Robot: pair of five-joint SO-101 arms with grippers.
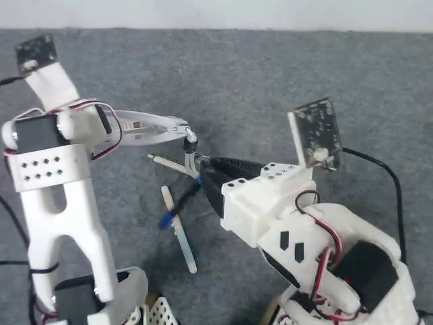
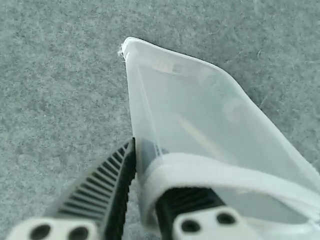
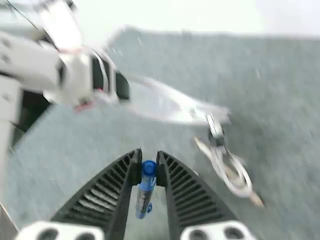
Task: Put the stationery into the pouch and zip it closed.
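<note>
My left gripper [image 2: 145, 200] is shut on one end of the clear pouch [image 2: 200, 125], which it holds off the grey carpet. In the high view the pouch [image 1: 150, 127] sticks out rightward from the left gripper [image 1: 111, 128], and a white zip strap [image 1: 193, 157] dangles from its far end. My right gripper [image 3: 147, 167] is shut on a blue pen [image 3: 146, 187]. From above, the right gripper [image 1: 203, 171] sits just below the pouch's end with the blue pen [image 1: 177, 203] slanting down from it. A white pen [image 1: 180, 237] and a pencil [image 1: 168, 161] lie on the carpet.
Grey carpet [image 1: 270, 88] covers the table, with open room at the back and right. The arm bases [image 1: 338, 257] take up the near edge. A strap loop [image 3: 231, 170] lies over the pencil in the right wrist view.
</note>
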